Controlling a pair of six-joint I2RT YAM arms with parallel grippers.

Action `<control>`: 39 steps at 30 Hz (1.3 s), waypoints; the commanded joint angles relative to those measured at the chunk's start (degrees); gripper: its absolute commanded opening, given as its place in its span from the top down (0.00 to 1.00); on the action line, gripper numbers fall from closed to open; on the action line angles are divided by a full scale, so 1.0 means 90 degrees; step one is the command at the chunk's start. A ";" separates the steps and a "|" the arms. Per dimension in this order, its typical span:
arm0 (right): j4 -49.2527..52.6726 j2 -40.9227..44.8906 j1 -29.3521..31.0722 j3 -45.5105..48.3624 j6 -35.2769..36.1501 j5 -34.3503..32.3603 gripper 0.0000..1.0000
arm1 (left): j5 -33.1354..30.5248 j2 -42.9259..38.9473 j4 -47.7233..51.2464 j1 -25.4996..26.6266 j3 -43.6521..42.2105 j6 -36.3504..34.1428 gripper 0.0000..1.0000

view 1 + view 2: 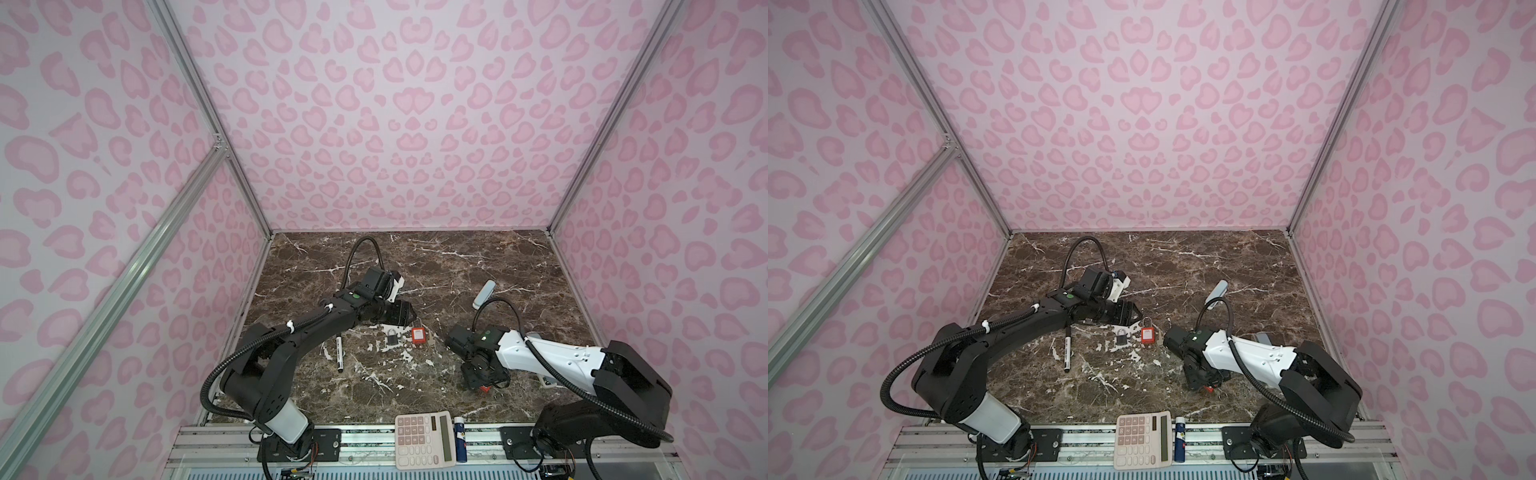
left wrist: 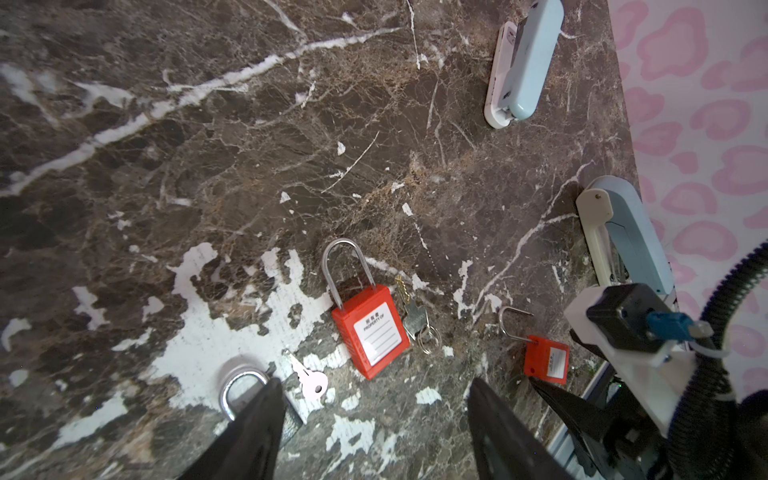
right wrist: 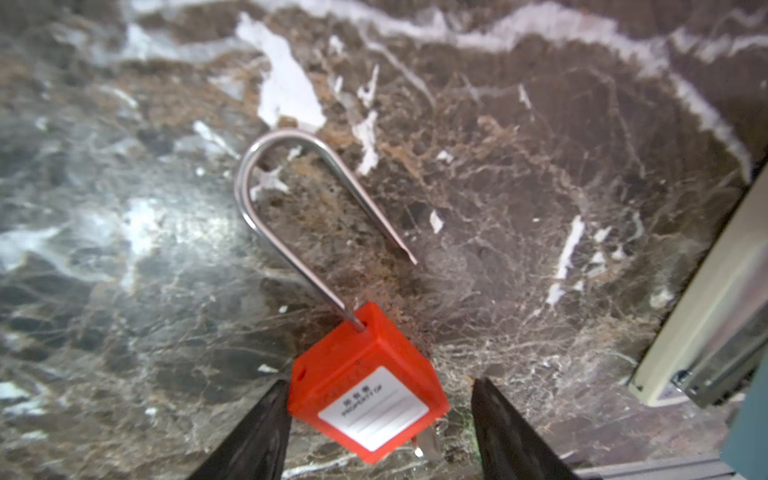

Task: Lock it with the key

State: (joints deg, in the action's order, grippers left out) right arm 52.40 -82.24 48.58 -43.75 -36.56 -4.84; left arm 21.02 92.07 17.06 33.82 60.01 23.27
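Down low over red lock (image 3: 370, 411) w/ R pincer (image 3: 380, 380): spread wide, gripping nothing, one finger right at the body's edge, other apart. Lying flat on worktop (image 1: 415, 257) nr front right, shackle (image 3: 266, 208) swung out of body, so not locked yet. Metal stub (image 3: 428, 449) poking from base, prob. the key, sitting in keyhole ready for turning. Prob. straddling body to pin it for pushing shackle home. R arm stretched low from its base, wrist bent down. L pincer (image 2: 374, 382) held above 2nd red lock (image 2: 370, 332) & silver lock (image 2: 243, 388), wide open, empty; L arm reaching fwd toward mid-worktop, likely on standby.
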 commanded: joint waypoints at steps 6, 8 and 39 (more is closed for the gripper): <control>-0.0609 0.0191 -0.0029 0.0377 0.0228 0.0732 0.46 | 0.0090 -0.0069 0.0005 -0.0008 0.0080 -0.0040 0.29; -0.0617 0.0188 -0.0027 0.0378 0.0291 0.0805 0.46 | 0.0123 -0.0050 0.0015 -0.0008 0.0099 -0.0036 0.29; -0.1604 0.0609 -0.0614 -0.1600 0.1579 0.1429 0.71 | 0.1412 -0.0298 -0.0772 0.0021 0.0160 0.0886 0.31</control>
State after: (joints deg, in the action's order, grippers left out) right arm 41.30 -76.05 43.70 -56.40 -25.93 4.73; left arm 31.31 90.52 12.73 33.98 60.66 30.41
